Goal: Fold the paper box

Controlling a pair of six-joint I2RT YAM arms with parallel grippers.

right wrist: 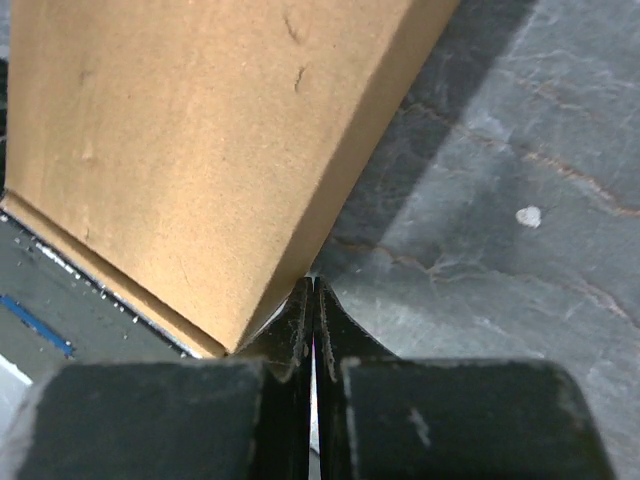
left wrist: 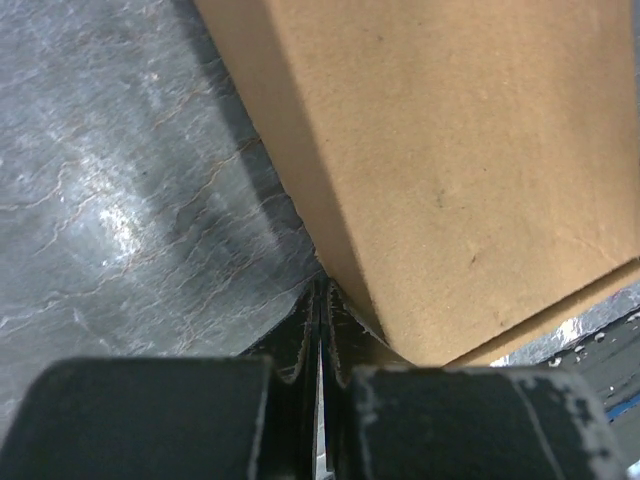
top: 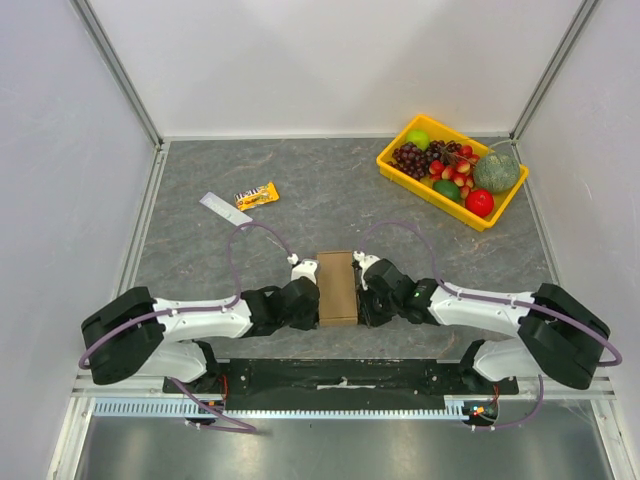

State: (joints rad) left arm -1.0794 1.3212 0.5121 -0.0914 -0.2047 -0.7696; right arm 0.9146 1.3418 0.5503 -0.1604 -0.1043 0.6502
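The grey, stone-patterned worktop (top: 330, 175) takes up most of the room in front of me. The left arm (top: 200, 320) and right arm (top: 480, 305) lie low along its near edge, reaching inward toward each other. Between them, at the middle of the near edge, sits the paper box (top: 337, 285), a plain brown cardboard carton folded up, its long sides facing the arms. The left fingers (left wrist: 300, 345) are pressed together with their tips at the box's left wall, down by the worktop. The right fingers (right wrist: 290, 335) are likewise closed at its right wall. Neither pair visibly pinches anything. A yellow tray (top: 384, 161) of fruit fills the far right corner. Toward the far left lie an orange snack wrapper (top: 257, 196) and, just beside it, a white strip (top: 224, 209).
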